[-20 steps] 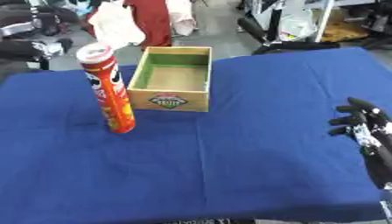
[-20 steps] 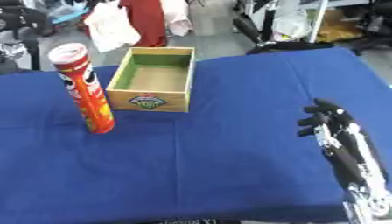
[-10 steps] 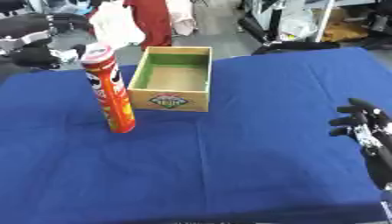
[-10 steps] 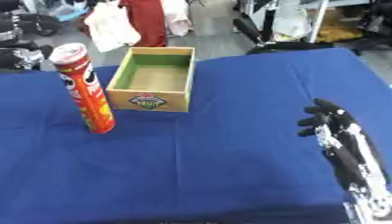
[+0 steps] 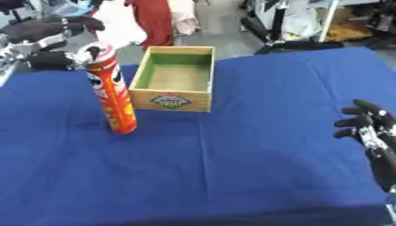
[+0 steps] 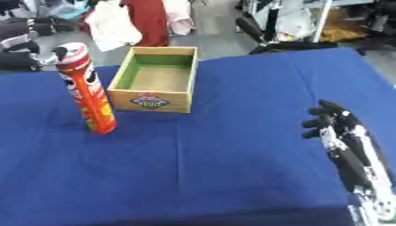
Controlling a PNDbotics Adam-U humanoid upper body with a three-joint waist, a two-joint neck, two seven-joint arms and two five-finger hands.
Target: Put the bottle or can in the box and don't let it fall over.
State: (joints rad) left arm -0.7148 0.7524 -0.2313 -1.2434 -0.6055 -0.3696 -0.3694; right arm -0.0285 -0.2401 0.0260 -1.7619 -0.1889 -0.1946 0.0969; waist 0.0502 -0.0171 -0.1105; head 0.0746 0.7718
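Red tall can [image 5: 111, 90] upright on blue cloth [image 5: 232, 154], just at 9 o'clock of wooden box [image 5: 173, 78]. Likely light, rigid, slick, tippy; grab mid-body. Left hand [image 5: 54, 42] near its top, fingers unclear. Right hand [image 6: 333, 126] idle at 4 o'clock, fingers relaxed.

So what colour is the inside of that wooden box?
Green walls inside the box, clearest in the left eye view.

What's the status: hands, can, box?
Left hand at the can's top, grip unclear. Right hand idle. Can upright beside empty box. Path clear.
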